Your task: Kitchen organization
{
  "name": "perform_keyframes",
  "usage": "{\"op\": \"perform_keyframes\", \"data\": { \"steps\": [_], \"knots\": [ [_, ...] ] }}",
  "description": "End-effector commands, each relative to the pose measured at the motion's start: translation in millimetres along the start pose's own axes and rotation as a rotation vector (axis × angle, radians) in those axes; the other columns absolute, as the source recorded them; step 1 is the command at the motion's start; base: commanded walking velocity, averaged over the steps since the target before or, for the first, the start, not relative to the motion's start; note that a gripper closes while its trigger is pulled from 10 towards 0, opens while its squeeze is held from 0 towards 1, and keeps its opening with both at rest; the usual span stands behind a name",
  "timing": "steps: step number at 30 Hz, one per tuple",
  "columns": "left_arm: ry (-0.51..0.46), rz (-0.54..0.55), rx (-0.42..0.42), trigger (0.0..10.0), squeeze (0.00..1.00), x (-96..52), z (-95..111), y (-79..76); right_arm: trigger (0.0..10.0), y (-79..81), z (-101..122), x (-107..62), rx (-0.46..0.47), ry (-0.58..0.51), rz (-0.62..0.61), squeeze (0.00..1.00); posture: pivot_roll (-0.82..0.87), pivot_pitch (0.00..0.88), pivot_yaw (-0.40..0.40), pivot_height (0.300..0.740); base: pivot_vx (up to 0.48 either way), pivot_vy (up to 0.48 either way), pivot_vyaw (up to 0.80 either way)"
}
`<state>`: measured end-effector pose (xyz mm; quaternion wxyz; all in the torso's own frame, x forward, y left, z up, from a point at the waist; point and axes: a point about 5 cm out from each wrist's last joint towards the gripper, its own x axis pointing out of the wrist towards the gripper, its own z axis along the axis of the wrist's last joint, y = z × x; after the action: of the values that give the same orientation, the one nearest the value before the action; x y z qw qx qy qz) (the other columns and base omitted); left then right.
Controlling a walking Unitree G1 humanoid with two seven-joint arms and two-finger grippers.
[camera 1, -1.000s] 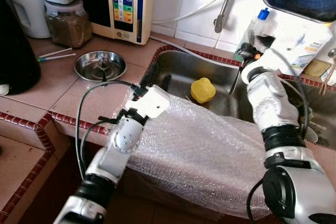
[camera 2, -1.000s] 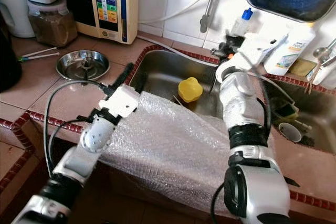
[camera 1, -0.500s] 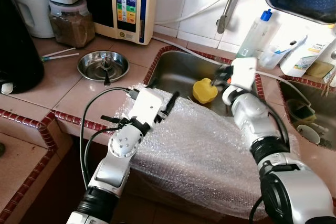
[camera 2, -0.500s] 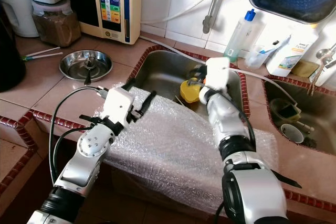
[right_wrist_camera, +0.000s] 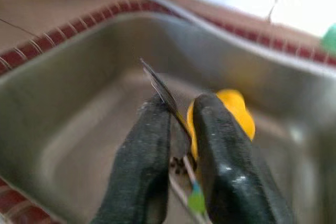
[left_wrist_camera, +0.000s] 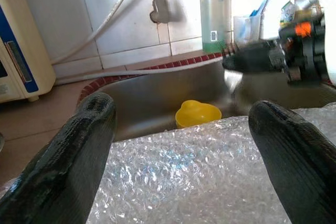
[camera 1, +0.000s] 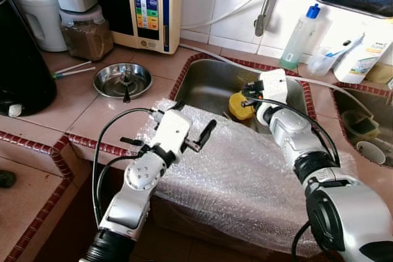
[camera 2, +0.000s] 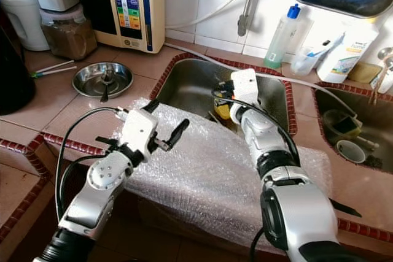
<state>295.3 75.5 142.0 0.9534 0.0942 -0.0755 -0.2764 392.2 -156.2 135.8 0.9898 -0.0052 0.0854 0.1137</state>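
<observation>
The thin metal utensil with a flat blade-like end (right_wrist_camera: 160, 90) is pinched between the two black fingers of my right gripper (right_wrist_camera: 181, 129), its long axis running out along the fingers and past their tips. I hold it low inside the stainless steel sink basin (camera 1: 209, 84), right above the small yellow plastic cup (camera 1: 241, 106) that sits on the basin floor. The cup lies just ahead of and below the fingertips, so any set-down in the basin turns on clearing that cup or landing beside it; I cannot tell whether the utensil's tip touches it.

My left gripper (camera 1: 195, 137) hovers over the sheet of clear bubble wrap (camera 1: 245, 176) draped across the near edge of the sink, fingers spread wide with nothing between them. It points toward the basin but sits well short of the cup; the right arm is clearly the nearer one.

Further out on the tiled tabletop (camera 1: 92, 108) rests a shallow round steel dish (camera 1: 122, 79), and a clear bottle with a blue cap (camera 1: 301, 38) stands behind the sink.
</observation>
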Motion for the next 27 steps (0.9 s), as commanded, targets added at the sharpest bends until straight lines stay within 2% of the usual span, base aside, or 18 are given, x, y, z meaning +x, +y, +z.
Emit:
{"op": "perform_keyframes", "data": {
  "steps": [1,3,4,5,6,7,8,9,10,11,12,14,16,18,19,23,27],
  "knots": [
    [0.003,-0.024,0.016,10.0,1.0,1.3,3,-1.7,10.0,-0.4,-9,-1.3,0.074,0.035,-0.024,1.0,0.13,0.0,-0.027,0.74,0.0,0.0,0.0],
    [0.006,-0.022,0.018,10.0,1.0,1.9,3,-1.8,10.0,-0.3,-10,-1.5,0.095,0.038,-0.03,1.0,0.13,0.0,-0.024,0.74,0.0,0.0,0.0],
    [0.009,-0.016,0.014,10.0,1.0,3.8,3,-2.5,10.0,-3.0,-10,-1.7,0.159,0.035,-0.057,1.0,0.14,0.0,-0.022,0.74,0.0,0.0,0.0],
    [0.009,-0.016,0.014,10.0,1.0,3.8,3,-2.5,10.0,-3.0,-10,-1.7,0.159,0.035,-0.057,1.0,0.14,0.0,-0.022,0.74,0.0,0.0,0.0],
    [0.008,-0.016,0.009,10.0,1.0,5.7,5,-2.4,10.0,-6.8,-8,-1.7,0.241,0.026,-0.087,1.0,0.15,0.0,-0.019,0.74,0.0,0.0,0.0],
    [0.008,-0.016,0.009,10.0,1.0,5.7,5,-2.4,10.0,-6.8,-8,-1.7,0.241,0.026,-0.087,1.0,0.15,0.0,-0.019,0.74,0.0,0.0,0.0],
    [0.008,-0.017,0.006,10.0,1.0,6.9,6,-2.3,10.0,-9.3,-7,-1.6,0.297,0.02,-0.105,1.0,0.15,0.0,-0.019,0.74,0.0,0.0,0.0],
    [0.003,-0.009,0.008,10.0,1.0,8.2,8,1.7,10.0,-15.7,-2,-1.9,0.393,-0.01,-0.146,1.0,0.15,0.0,-0.012,0.74,0.0,0.0,0.0],
    [0.003,-0.009,0.008,10.0,1.0,8.2,8,1.7,10.0,-15.7,-2,-1.9,0.393,-0.01,-0.146,1.0,0.15,0.0,-0.012,0.74,0.0,0.0,0.0],
    [0.007,0.031,0.007,10.0,1.0,9.5,9,13.3,10.0,-20.1,2,-2.4,0.416,-0.04,-0.177,1.0,0.13,0.0,-0.006,0.74,0.0,0.0,0.0],
    [0.011,0.049,0.006,10.0,1.0,9.7,8,17.8,10.0,-19.8,2,-2.5,0.386,-0.041,-0.181,1.0,0.13,0.0,-0.006,0.74,0.0,0.0,0.0],
    [0.014,0.079,-0.009,10.0,1.0,10.8,7,22.7,10.0,-16.1,-1,-2.9,0.238,-0.029,-0.159,1.0,0.14,0.0,-0.018,0.74,0.0,0.0,0.0],
    [0.015,0.104,-0.016,10.0,1.0,12.7,7,25.8,10.0,-13.0,-2,-3.3,0.142,-0.028,-0.133,1.0,0.14,0.0,-0.028,0.74,0.0,0.0,0.0],
    [0.017,0.116,-0.017,10.0,1.0,13.5,7,27.5,10.0,-11.6,-3,-3.4,0.113,-0.029,-0.123,1.0,0.14,0.0,-0.028,0.74,0.0,0.0,0.0],
    [0.011,0.138,-0.019,10.0,1.0,15.6,8,30.3,10.0,-11.3,-4,-4.5,0.06,-0.041,-0.115,1.0,0.13,0.0,-0.044,0.74,0.0,0.0,0.0],
    [0.005,0.159,-0.034,10.0,1.0,17.5,9,32.0,10.0,-14.1,-3,-5.6,0.058,-0.058,-0.127,1.0,0.13,0.0,-0.055,0.74,0.0,0.0,0.0],
    [0.013,0.271,-0.071,10.0,1.0,21.4,12,46.1,10.0,-10.3,3,-5.4,0.112,-0.122,-0.112,1.0,0.14,0.0,-0.057,0.74,0.0,0.0,0.0]
  ]
}}
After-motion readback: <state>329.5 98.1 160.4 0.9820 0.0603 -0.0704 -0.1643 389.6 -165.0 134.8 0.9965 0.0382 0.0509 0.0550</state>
